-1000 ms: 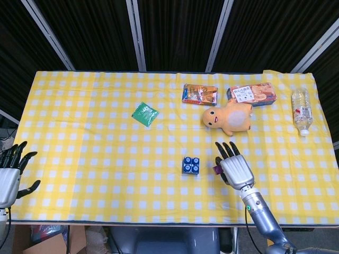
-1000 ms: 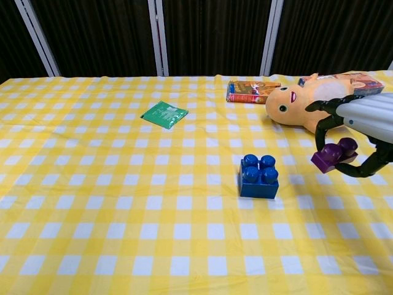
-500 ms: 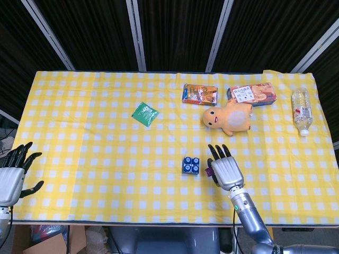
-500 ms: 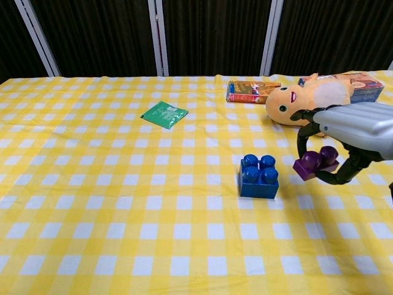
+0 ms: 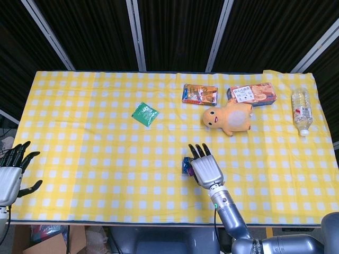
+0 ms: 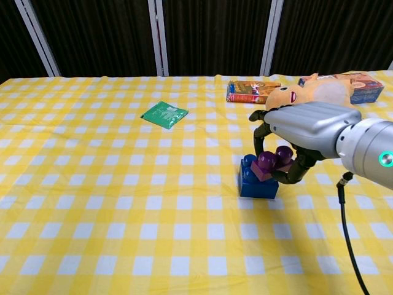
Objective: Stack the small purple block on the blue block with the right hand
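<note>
Right hand fingers curled round small purple block, pinching it directly over blue block, near-centre of checked table. Contact between blocks unclear. Left hand at table's left edge, fingers spread, holding nothing.

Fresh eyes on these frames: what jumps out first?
The silver right hand near the table's front middle, holding the small purple block right over the blue block. Next, the orange plush toy further back to the right, against the yellow checked tablecloth. The left hand hangs empty off the table's left edge.
</note>
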Tool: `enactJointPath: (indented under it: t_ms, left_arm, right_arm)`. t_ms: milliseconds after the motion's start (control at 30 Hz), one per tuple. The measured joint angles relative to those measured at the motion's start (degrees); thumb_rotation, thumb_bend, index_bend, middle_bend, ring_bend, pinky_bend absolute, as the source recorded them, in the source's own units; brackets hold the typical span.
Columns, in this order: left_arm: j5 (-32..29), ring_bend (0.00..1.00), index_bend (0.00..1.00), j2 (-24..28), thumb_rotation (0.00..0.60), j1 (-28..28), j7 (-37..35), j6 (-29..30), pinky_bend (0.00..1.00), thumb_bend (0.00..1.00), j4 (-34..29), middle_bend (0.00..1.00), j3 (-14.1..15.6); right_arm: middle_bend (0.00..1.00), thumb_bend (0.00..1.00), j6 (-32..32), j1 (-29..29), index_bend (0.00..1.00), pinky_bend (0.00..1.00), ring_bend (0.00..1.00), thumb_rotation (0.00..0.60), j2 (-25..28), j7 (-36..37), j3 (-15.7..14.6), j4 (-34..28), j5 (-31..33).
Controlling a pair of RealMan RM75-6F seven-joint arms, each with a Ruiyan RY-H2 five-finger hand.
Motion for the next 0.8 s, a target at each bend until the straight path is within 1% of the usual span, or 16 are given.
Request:
enactJointPath:
  t_ms: [267,533,800]
  left_arm:
    - [-0.08,0.0,0.2,-0.13,0.6,-0.09,0.39,-0.07,0.1,0.24,0.03,0.0,0.03]
    - [-0.09,0.0,0.2,-0.18,0.6,-0.05,0.55,0.06,0.1,0.24,0.09,0.0,0.08]
    - [-0.35,0.0,0.2,-0.2,0.6,-0.1,0.54,0.01,0.1,0.24,0.23,0.0,-0.02]
  right_arm:
    - [0.0,0.45,0.98,2.2,0.54,0.0,0.0,0.6,-1.15,-0.73,0.39,0.23,2.71]
    - [0.0,0.45,0.0,3.61,0.54,0.0,0.0,0.6,-1.77,1.16,0.39,2.44,4.14]
    - [0.0,0.45,0.01,3.98,0.54,0.0,0.0,0.6,-2.18,2.67,-1.24,2.86,4.16]
